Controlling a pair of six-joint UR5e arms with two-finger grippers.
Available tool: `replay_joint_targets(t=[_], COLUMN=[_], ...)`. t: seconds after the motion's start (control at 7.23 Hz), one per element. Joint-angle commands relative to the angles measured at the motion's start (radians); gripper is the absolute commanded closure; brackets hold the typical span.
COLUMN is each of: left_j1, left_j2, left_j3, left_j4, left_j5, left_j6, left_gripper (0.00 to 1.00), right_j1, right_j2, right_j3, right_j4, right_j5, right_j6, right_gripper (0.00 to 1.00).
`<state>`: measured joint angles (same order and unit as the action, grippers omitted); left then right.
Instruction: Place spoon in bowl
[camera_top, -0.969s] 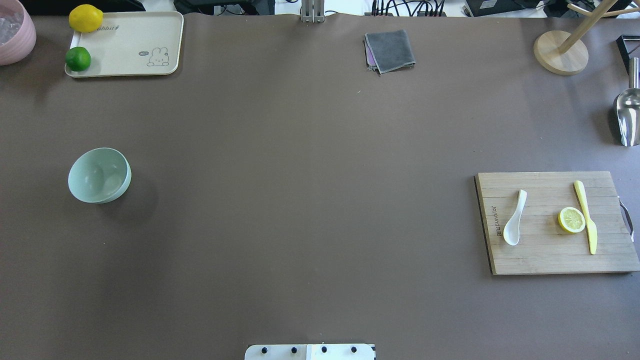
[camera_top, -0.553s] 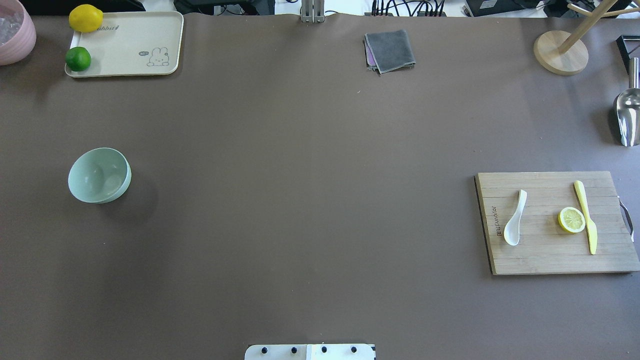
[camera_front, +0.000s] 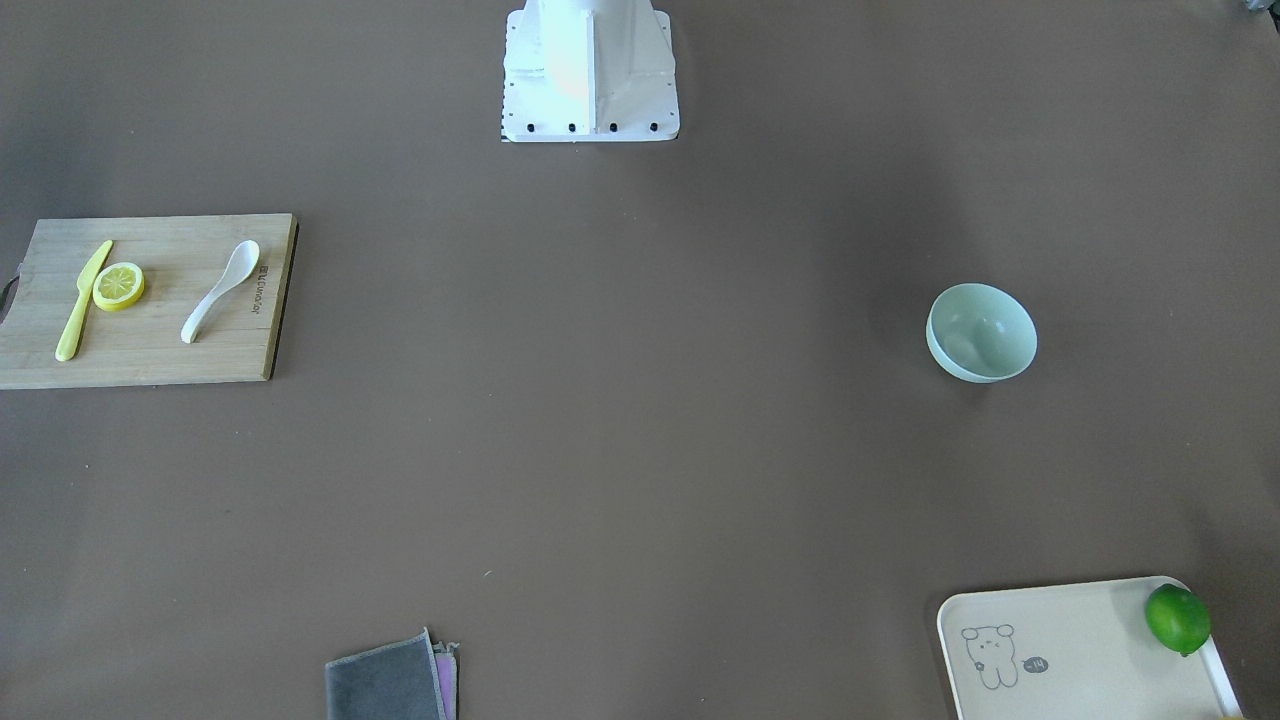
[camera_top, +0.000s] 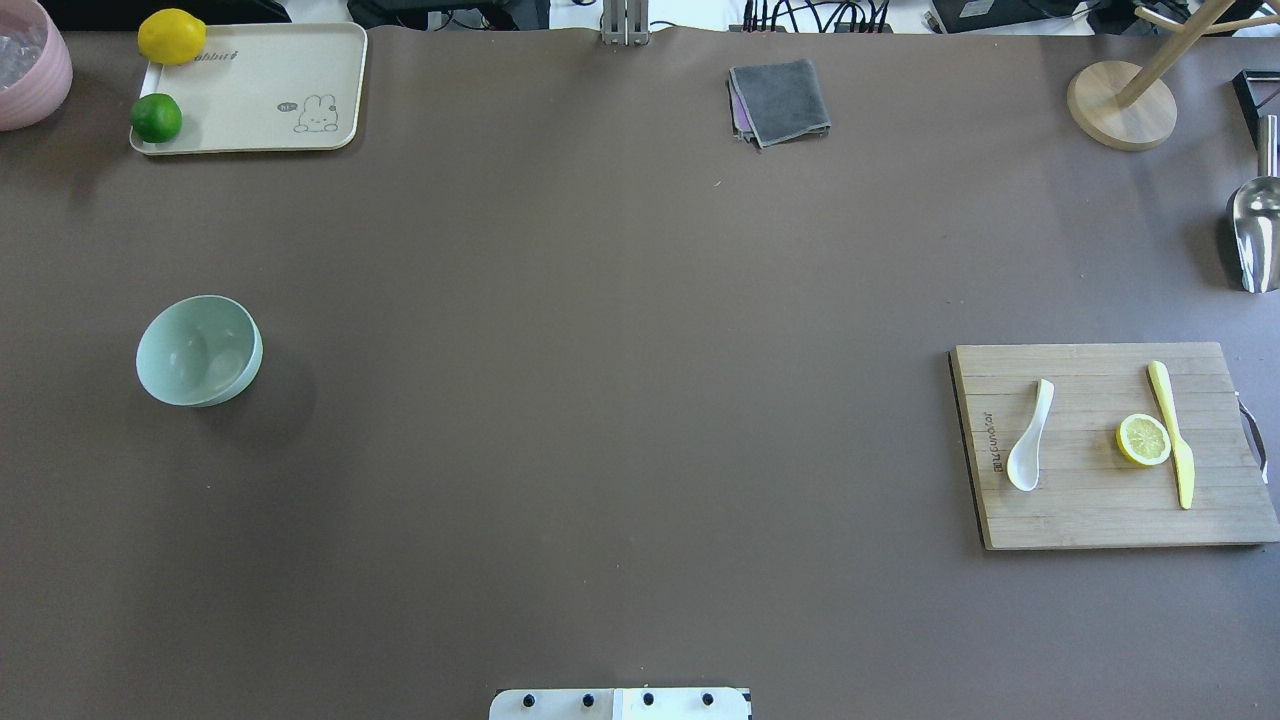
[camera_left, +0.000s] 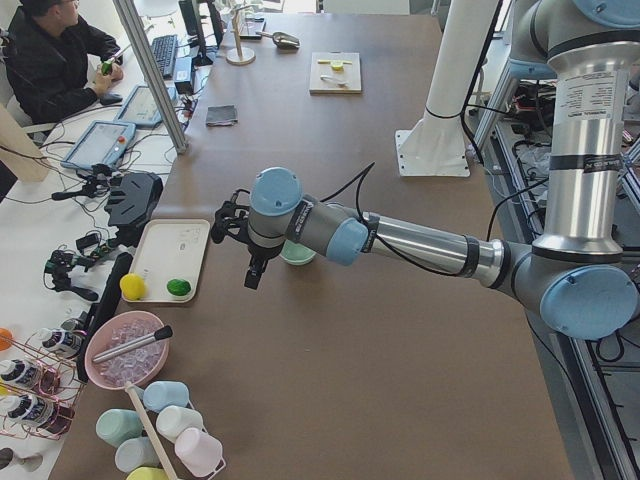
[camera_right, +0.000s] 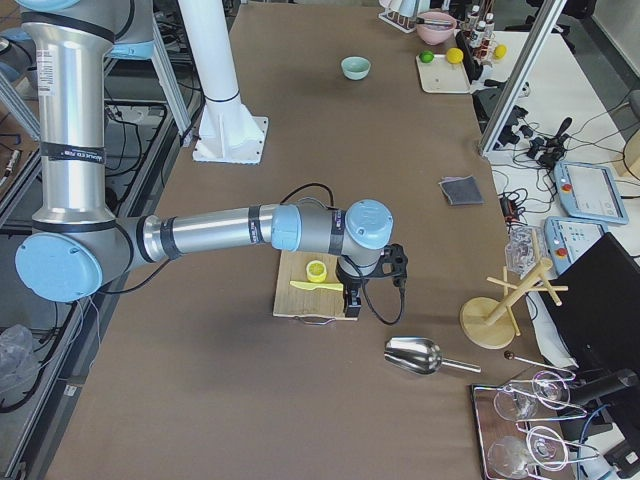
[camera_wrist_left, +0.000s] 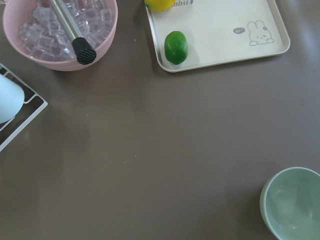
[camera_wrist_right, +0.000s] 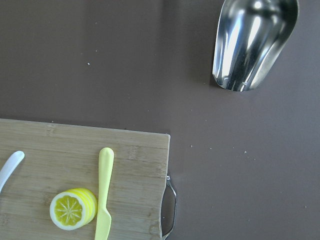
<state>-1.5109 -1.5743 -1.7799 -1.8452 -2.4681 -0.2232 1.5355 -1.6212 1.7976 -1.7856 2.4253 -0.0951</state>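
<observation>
Two pincers show from the side only: left gripper (camera_left: 253, 273) and right gripper (camera_right: 351, 300); both are open. Spoon (camera_top: 1030, 437) lies on cutting board (camera_top: 1090, 515), well apart from bowl (camera_top: 198, 350).

**Bright, even light with soft shadows**

The room is bright, and the light falls from above quite evenly. The brown counter (camera_top: 600, 400) looks matte and gives no glare. In the overhead view the bowl (camera_top: 199, 350) throws a soft, wide shadow to its lower right. The metal scoop (camera_wrist_right: 252, 42) carries strong white reflections. All views are sharp.
</observation>
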Motion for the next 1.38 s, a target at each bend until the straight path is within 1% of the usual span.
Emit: replay_joint_targets(t=[0.0, 0.14, 0.28, 0.42, 0.55, 0.83, 0.97, 1.11, 1.25], left_j1=[0.107, 0.165, 0.222, 0.277, 0.320, 0.377, 0.405, 0.438, 0.474], left_j2=[-0.015, -0.015, -0.015, -0.015, -0.016, -0.018, -0.018, -0.024, -0.032], left_j3=[0.101, 0.167, 0.200, 0.200, 0.200, 0.201, 0.206, 0.215, 0.244], left_j4=[-0.198, -0.342, -0.441, -0.481, -0.514, -0.535, -0.536, -0.536, -0.536], left_j5=[0.001, 0.015, 0.076, 0.116, 0.135, 0.150, 0.150, 0.150, 0.150], left_j6=[-0.216, -0.322, -0.406, -0.479, -0.533, -0.556, -0.556, -0.556, -0.556], left_gripper=[0.02, 0.02, 0.02, 0.02, 0.02, 0.02, 0.02, 0.02, 0.02], right_j1=[0.000, -0.014, -0.021, -0.021, -0.021, -0.151, -0.213, -0.239, -0.271], right_j2=[0.001, 0.001, 0.020, 0.076, 0.148, 0.184, 0.193, 0.193, 0.189], right_j3=[0.009, 0.035, 0.063, 0.066, 0.078, 0.084, 0.095, 0.101, 0.100], right_j4=[0.000, 0.000, 0.000, 0.000, 0.000, -0.003, 0.000, 0.015, 0.078], right_j5=[0.004, 0.005, 0.005, 0.005, -0.005, -0.121, -0.111, -0.115, -0.114], right_j6=[0.005, 0.008, 0.006, 0.006, 0.003, 0.005, 0.008, 0.011, 0.023], right_gripper=[0.00, 0.00, 0.00, 0.00, 0.00, 0.00, 0.00, 0.00, 0.00])
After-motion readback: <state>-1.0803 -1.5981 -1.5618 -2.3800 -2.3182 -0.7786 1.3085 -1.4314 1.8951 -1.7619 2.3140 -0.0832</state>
